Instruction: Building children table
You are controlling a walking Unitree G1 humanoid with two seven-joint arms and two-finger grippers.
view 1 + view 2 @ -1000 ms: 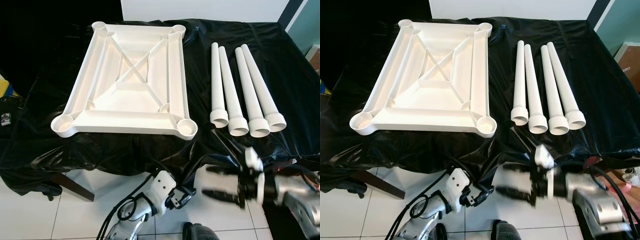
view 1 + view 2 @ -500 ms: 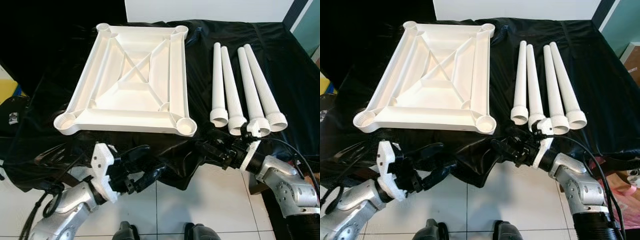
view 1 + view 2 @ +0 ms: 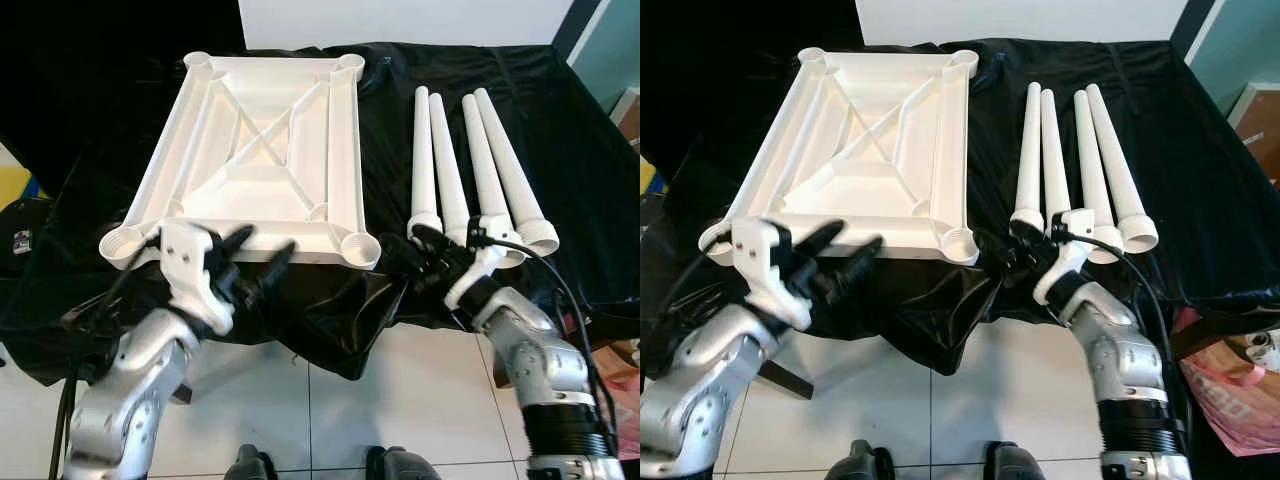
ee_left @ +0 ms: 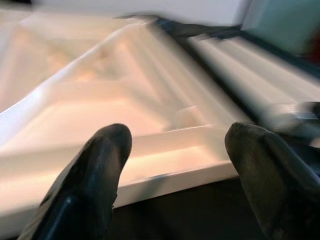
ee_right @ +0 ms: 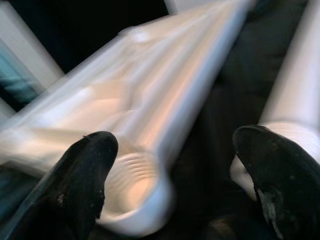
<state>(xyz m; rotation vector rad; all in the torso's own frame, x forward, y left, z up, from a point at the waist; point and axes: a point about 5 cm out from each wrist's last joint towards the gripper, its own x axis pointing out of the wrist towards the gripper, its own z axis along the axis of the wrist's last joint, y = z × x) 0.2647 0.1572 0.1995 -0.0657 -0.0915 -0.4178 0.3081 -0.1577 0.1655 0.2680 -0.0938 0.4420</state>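
A white plastic table top (image 3: pixel 258 150) lies upside down on a black-covered surface, with a round threaded socket at each corner. To its right, several white tapered legs (image 3: pixel 441 165) lie side by side, wide ends toward me. My left gripper (image 3: pixel 262 250) is open at the top's near edge; in the left wrist view that near rail (image 4: pixel 170 150) lies between its fingers (image 4: pixel 95 170). My right gripper (image 3: pixel 412 252) is open, between the near right corner socket (image 5: pixel 135 190) and the wide end of the nearest leg (image 5: pixel 287 130), holding nothing.
A black sheet (image 3: pixel 560 130) covers the work surface and hangs over its front edge (image 3: pixel 340 320). White floor tiles (image 3: pixel 400 400) lie below. A pink bag (image 3: pixel 1230 395) stands at the right, and a yellow object (image 3: pixel 12 185) at the left.
Both arms rose from low over the floor to the front edge. The left gripper swung up to the top's near rail. The right gripper moved forward toward the corner socket.
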